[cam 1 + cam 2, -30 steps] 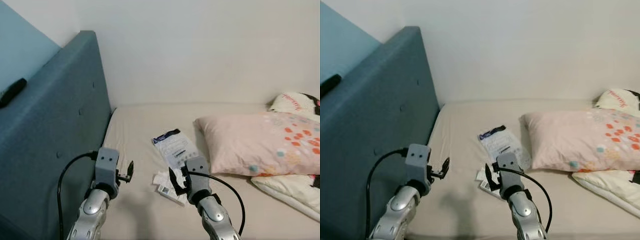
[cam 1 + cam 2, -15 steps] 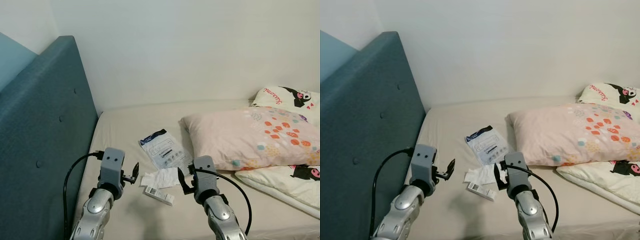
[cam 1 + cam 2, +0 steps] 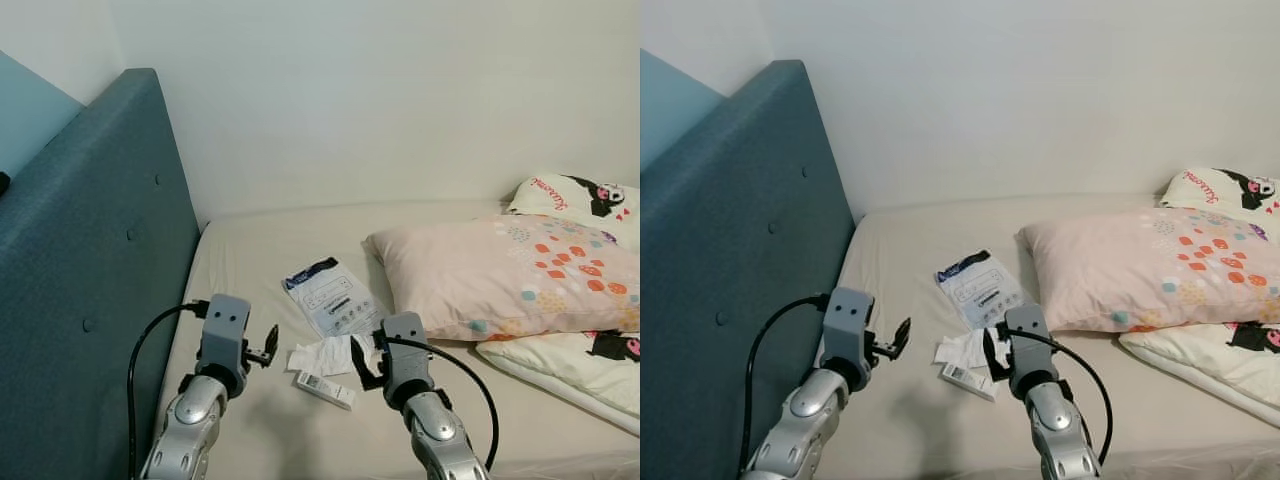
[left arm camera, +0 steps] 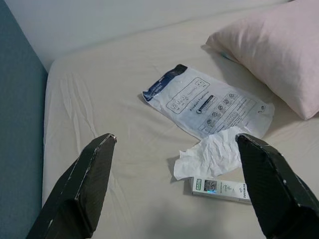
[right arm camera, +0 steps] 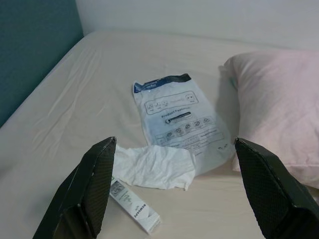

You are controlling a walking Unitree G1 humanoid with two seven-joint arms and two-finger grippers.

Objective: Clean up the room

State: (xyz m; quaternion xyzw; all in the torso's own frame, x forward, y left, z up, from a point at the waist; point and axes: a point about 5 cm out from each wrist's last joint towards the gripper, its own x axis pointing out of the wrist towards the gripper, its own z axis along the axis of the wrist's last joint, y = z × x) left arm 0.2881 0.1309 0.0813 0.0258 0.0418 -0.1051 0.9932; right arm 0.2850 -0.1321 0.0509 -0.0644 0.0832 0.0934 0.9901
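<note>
Between parted jaws: nothing.

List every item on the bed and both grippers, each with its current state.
white plastic pouch: lying flat on the sheet, beside the pillow.
crumpled paper: wrinkled, overlapping the pouch's edge.
small box: lying on its side, one end beside the paper.
pink pillow: lying flat, resting partly on the folded blanket.
left gripper: open, above the sheet.
right gripper: open, above the litter.
</note>
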